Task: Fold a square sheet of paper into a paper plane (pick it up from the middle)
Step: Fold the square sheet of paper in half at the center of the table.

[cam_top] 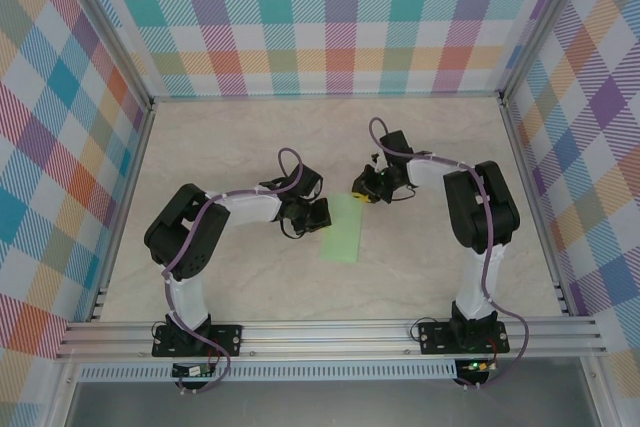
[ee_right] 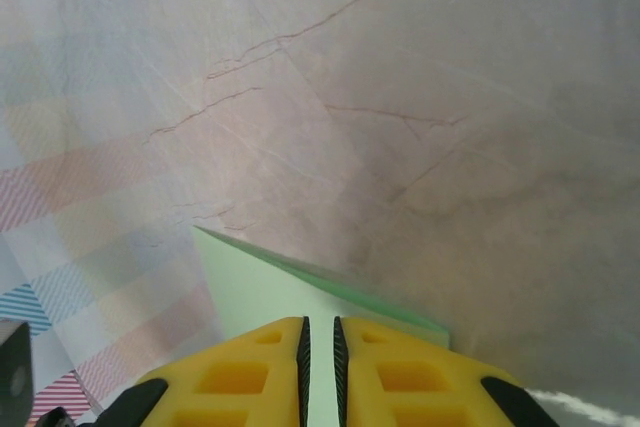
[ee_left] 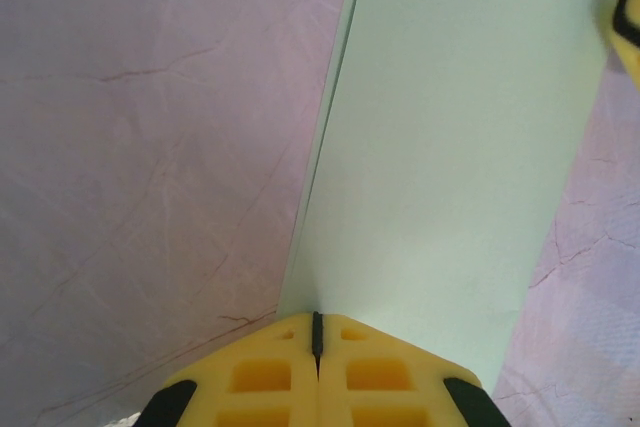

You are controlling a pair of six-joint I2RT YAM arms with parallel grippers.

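The sheet of paper (cam_top: 344, 232) lies flat near the middle of the table (cam_top: 250, 277), a pale green strip longer than it is wide. It slants from the upper right down to the lower left in the overhead view.

The left gripper (cam_top: 318, 213) meets the strip's left edge near its upper end. The right gripper (cam_top: 362, 187) sits at its upper corner.

From above the paper reads as a single plain rectangle. The left wrist camera adds something: along the paper's left edge a second layer peeks out as a thin line, so the sheet is doubled over. That camera also shows the left arm's yellow fingertips (ee_left: 285, 372) pressed together with only a dark seam between them, their point touching the paper's near edge. I cannot tell whether they pinch it.

The right wrist camera shows a pointed corner of the green paper running under the right arm's yellow fingertips (ee_right: 395, 372). These stand a narrow slit apart, with pale green visible through the gap. Whether they touch the paper I cannot tell.

The fingers look like moulded plastic with square recesses. The table is matte and cream, veined like marble with fine reddish cracks. Pastel checked walls (cam_top: 330, 17) surround it, and a ribbed aluminium rail (cam_top: 330, 337) crosses the bottom of the frame.
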